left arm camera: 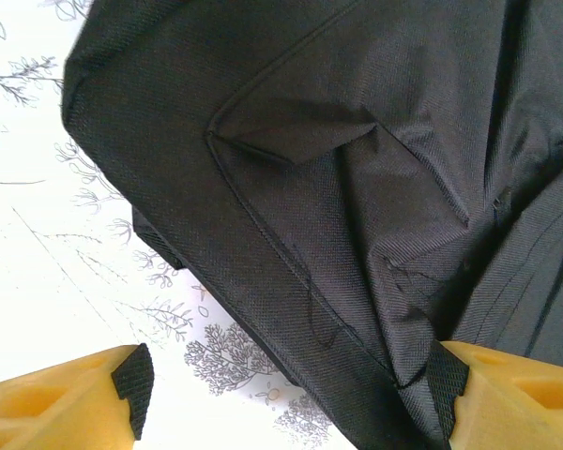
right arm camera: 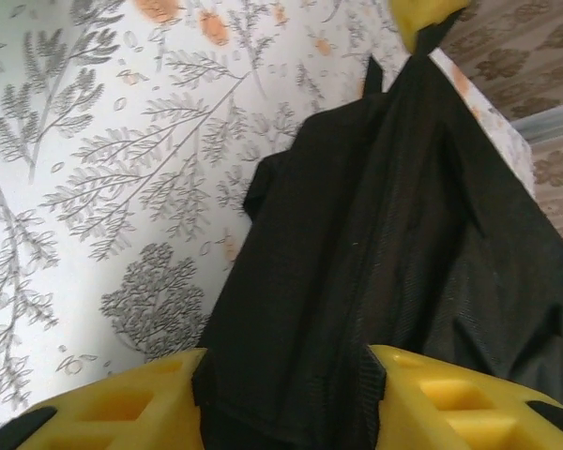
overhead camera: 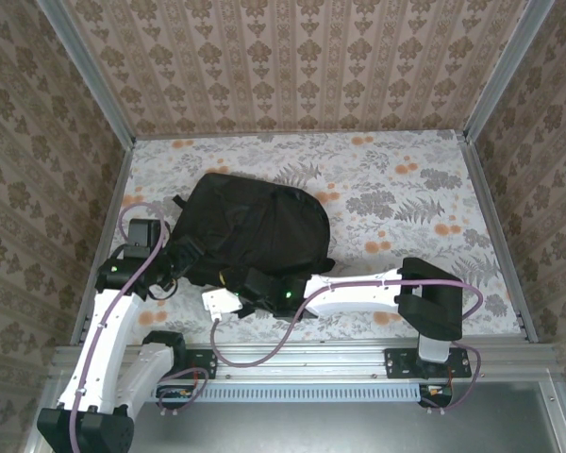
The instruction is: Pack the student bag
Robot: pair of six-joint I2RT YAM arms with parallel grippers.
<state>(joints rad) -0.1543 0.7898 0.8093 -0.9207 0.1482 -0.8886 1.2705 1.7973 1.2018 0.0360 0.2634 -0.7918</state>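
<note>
The student bag (overhead camera: 255,226), a large black fabric backpack, lies flat on the left half of the flowered table. My left gripper (overhead camera: 176,266) is at its near left edge. In the left wrist view the left gripper (left arm camera: 291,389) is open wide and straddles the bag's seamed edge (left arm camera: 357,234); its right pad (left arm camera: 448,384) touches the fabric, while the other pad hangs over the bare cloth. My right gripper (overhead camera: 253,283) is at the bag's near edge. In the right wrist view the right gripper (right arm camera: 283,382) is half open, closing on a fold of the bag (right arm camera: 375,244), black fabric filling the gap between both pads.
The flowered tablecloth (overhead camera: 415,208) has open room to the right of the bag. Metal rails (overhead camera: 491,217) and patterned walls (overhead camera: 302,66) enclose the table on three sides. A yellow fingertip (right arm camera: 422,17) of the other gripper shows at the far end of the bag.
</note>
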